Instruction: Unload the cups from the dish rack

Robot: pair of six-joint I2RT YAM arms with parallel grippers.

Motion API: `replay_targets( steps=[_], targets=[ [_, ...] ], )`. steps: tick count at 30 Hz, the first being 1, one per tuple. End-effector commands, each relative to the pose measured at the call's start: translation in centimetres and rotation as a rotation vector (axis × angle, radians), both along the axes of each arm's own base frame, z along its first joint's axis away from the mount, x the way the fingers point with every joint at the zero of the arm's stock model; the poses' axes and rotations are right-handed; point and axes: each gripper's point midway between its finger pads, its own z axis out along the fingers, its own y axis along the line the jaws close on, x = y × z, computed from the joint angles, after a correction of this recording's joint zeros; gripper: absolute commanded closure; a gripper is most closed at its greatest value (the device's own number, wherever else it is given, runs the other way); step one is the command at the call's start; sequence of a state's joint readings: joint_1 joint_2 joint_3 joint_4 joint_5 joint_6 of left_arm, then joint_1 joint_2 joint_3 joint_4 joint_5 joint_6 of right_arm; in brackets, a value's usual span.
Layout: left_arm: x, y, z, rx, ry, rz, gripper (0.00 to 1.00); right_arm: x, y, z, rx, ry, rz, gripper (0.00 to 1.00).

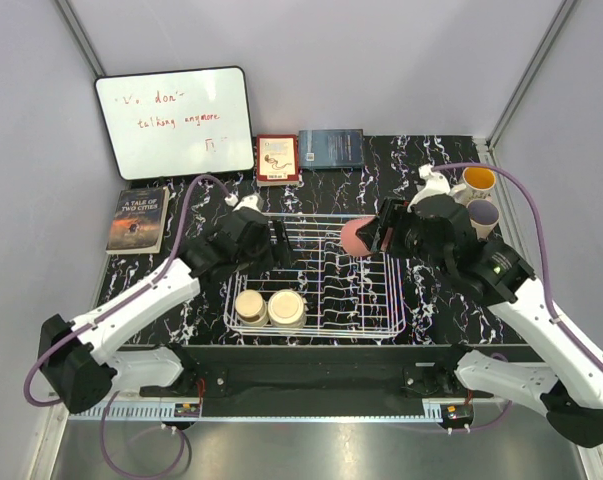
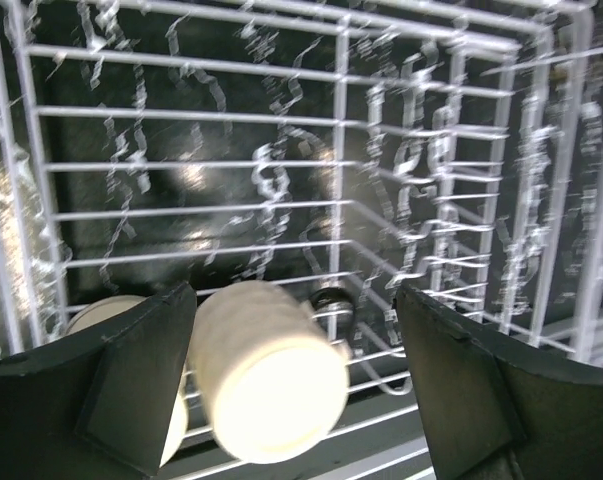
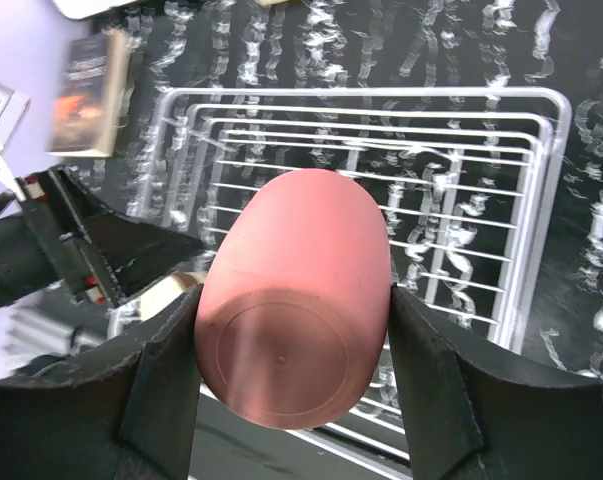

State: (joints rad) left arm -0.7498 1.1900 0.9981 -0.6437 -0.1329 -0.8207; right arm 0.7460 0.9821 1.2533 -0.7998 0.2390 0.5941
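the pink tumbler (image 3: 296,300) looks smooth, matt plastic; the dish rack (image 1: 321,216) is glossy white wire; the surface (image 1: 431,290) is shiny, marble-patterned black.

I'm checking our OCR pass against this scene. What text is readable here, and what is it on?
"talking anymore": red handwriting on the whiteboard; the line above is unclear, roughly "I'v don".
"A TALE OF TWO CITIES": cover of the dark book.
The red book and the blue book: too small to read.
The pink tumbler: no text shows.
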Motion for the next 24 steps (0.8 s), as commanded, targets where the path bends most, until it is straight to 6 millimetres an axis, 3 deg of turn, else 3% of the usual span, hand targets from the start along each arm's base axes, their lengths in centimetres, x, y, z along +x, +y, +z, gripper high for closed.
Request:
replay_targets(
  steps=[1,3,4,6,7,8,9,10,11,12,13,17,24],
  targets=[
    [2.0,-2.4,7.0,-0.268,-0.203,-0.004,0.15,2.2,1.8,1.8,0.127,-0.036,0.033,1.0],
    [1.5,-2.2,8.2,-0.399,-0.22,0.012,0.14,2.2,2.7,1.4,0.236,0.003,0.098,1.0],
    [2.2,-2.5,10.1,-0.508,-0.275,0.039,0.14,3.1,2.9,3.2,0.361,-0.027,0.111,1.0],
    [1.5,-2.2,12.8,-0.662,-0.335,0.018,0.14,3.4,3.0,3.1,0.465,-0.018,0.141,1.0],
    [1.6,-2.2,13.3,-0.742,-0.384,0.009,0.14,3.3,3.8,5.0,0.579,-0.037,0.207,1.0],
    [1.0,-2.5,14.1,-0.815,-0.379,-0.014,0.14,3.8,3.5,5.6,0.634,-0.049,0.215,1.0],
    [1.0,-2.2,14.5,-0.853,-0.394,-0.02,0.14,4.0,3.8,4.4,0.682,-0.012,0.235,1.0],
    [0.8,-2.4,15.3,-0.899,-0.427,-0.049,0.13,3.4,4.6,6.9,0.8,-0.049,0.315,1.0],
    [0.2,-2.8,15.7,-0.925,-0.42,-0.096,0.13,3.2,4.9,7.3,0.852,-0.047,0.349,1.0],
    [-0.1,-3.1,15.9,-0.938,-0.422,-0.124,0.13,3.6,5.4,5.9,0.891,-0.002,0.359,1.0],
    [-0.1,-3.5,16.4,-0.956,-0.432,-0.152,0.13,3.0,5.6,7.6,0.973,-0.021,0.419,1.0],
    [-0.8,-4.4,18.2,-1.01,-0.458,-0.234,0.14,3.1,6.1,6.6,1.001,0.032,0.441,1.0],
    [0.0,-5.1,20.6,-0.982,-0.518,-0.273,0.14,2.3,6.4,5.5,0.951,0.062,0.452,1.0]
  ],
)
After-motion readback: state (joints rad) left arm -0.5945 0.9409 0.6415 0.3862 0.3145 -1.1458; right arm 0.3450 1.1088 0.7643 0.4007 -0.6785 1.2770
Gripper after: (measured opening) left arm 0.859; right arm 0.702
